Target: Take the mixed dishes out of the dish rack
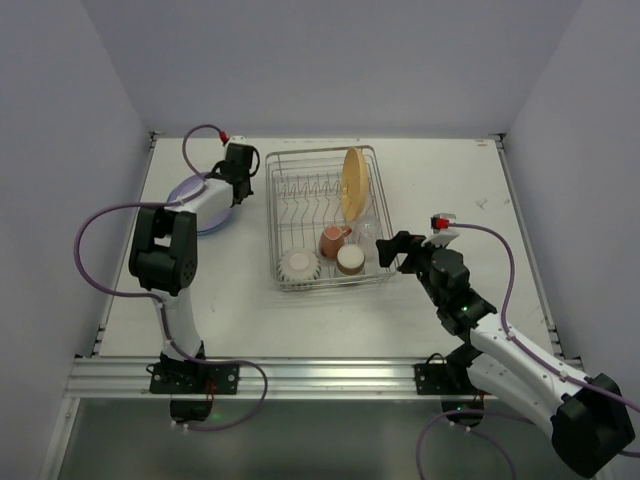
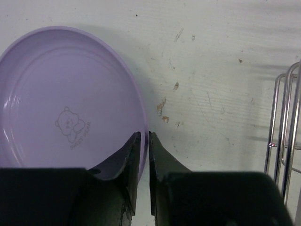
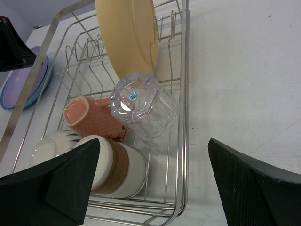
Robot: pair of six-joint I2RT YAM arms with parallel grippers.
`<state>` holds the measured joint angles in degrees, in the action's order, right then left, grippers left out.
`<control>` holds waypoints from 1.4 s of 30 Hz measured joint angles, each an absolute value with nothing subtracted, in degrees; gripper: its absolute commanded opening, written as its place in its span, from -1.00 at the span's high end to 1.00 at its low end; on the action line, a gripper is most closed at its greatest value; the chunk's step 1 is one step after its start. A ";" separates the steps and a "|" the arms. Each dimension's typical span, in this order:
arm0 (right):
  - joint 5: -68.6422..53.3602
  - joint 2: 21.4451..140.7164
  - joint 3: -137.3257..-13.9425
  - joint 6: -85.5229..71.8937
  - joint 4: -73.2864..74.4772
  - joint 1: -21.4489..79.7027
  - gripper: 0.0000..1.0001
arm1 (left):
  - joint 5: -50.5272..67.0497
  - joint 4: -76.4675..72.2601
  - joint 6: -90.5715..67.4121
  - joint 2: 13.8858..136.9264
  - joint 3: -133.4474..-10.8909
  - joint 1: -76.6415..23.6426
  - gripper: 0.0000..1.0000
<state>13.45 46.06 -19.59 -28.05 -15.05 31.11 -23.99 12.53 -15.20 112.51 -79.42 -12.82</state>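
The silver wire dish rack [image 1: 271, 215] holds a yellow-orange plate [image 1: 352, 182] upright in the prongs, a pink mug [image 1: 332, 240], a clear glass [image 1: 367, 228], a brown-and-cream cup [image 1: 350, 260] and a white ribbed bowl [image 1: 298, 265]. A purple plate [image 2: 61, 99] lies flat on a blue plate [image 1: 214, 223] on the table, left of the rack. My left gripper [image 2: 144, 139] is shut on the purple plate's right rim. My right gripper [image 3: 154, 141] is open and empty, above the rack's near right corner [image 3: 184, 94], just right of the glass [image 3: 143, 106] and the cup [image 3: 115, 167].
The rack's left wire wall [image 2: 282, 122] stands close to the right of my left gripper. White walls close in the table on the left, back and right. Bare table [image 1: 460, 200] lies right of the rack.
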 measured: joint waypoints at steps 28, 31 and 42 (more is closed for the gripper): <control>13.43 45.30 -19.59 -28.03 -15.00 31.11 -0.98 | 0.30 1.43 -14.50 84.16 -62.67 -12.80 -1.00; 13.43 45.23 -19.59 -28.03 -15.00 31.11 -0.98 | 6.42 -2.15 -15.49 81.14 -60.18 -12.80 -1.00; 13.43 45.23 -19.59 -28.03 -15.00 31.11 -0.98 | 18.70 -13.91 -20.91 82.41 -57.89 -21.71 -0.97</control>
<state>13.43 45.23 -19.59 -28.03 -15.00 31.11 18.70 -13.91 -20.91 82.41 -57.89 -21.71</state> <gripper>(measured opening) 0.989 0.993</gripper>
